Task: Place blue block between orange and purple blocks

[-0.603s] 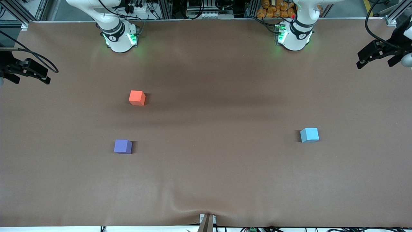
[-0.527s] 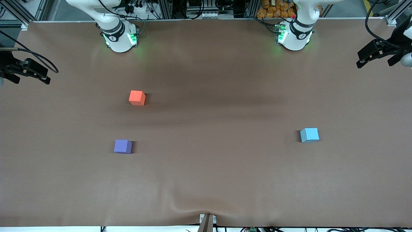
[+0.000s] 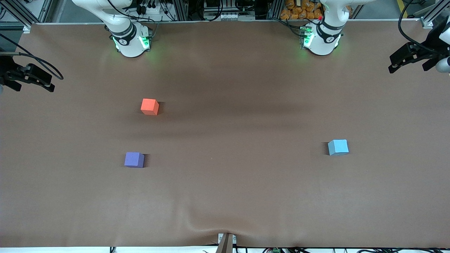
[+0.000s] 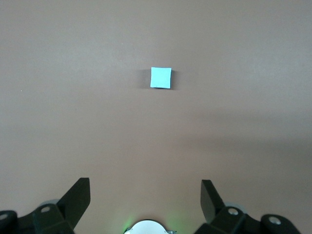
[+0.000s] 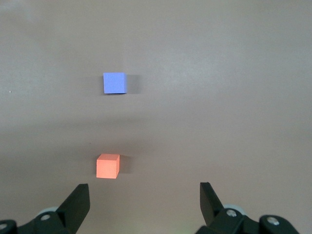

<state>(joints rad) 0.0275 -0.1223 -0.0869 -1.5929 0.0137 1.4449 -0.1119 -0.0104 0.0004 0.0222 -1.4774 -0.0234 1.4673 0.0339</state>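
The left gripper (image 4: 145, 195) hangs wide open and empty, high over the brown table cloth (image 3: 232, 182); the small sky-blue matte cube (image 3: 338, 147) lies ahead of it, unobstructed. The right gripper (image 5: 144, 197), equally open and empty, overlooks the orange-red cube (image 3: 149, 106) and violet-purple cube (image 3: 134, 159), which sit apart.

Front cam sits high, facing both robot bases and taking in the whole brown cloth-covered table (image 3: 225, 196). Each wrist cam looks straight down from well up. The small sky-blue cube (image 3: 338, 147) (image 4: 161, 78) shows up right of centre in front, upper middle in the left wrist.
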